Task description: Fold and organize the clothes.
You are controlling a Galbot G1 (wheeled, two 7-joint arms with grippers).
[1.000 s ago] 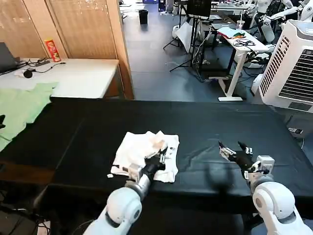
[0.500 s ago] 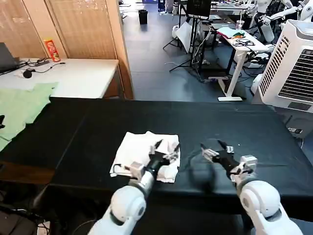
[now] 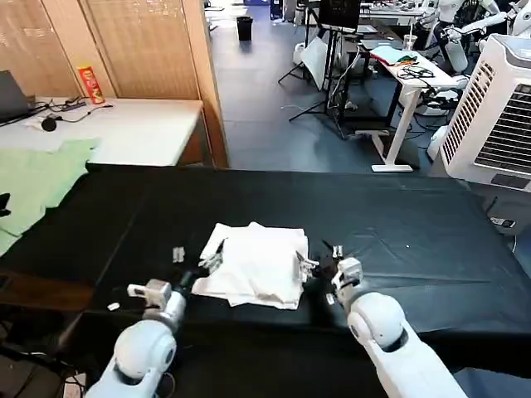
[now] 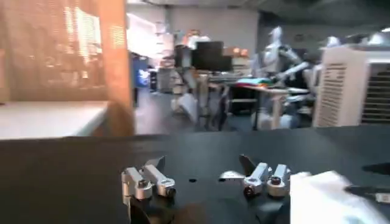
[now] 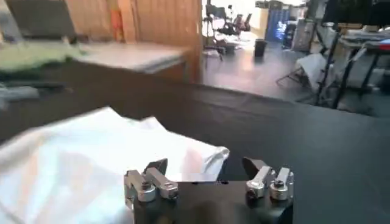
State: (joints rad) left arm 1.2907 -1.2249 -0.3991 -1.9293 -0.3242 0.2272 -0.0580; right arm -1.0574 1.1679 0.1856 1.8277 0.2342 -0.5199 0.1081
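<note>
The left gripper (image 3: pixel 192 263) is leaving the T-shirt (image 3: pixel 257 264), now just beside it; the right gripper (image 3: pixel 319 259) is closing in opposite.

T-shirt (image 4: pixel 332 198) cut off at edge

No legible text, label, brand or number on anything in view.

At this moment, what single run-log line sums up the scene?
T-shirt: folded bundle on black table | left pincer: open, at its left edge | right pincer: open, at its right edge | nothing held
</note>
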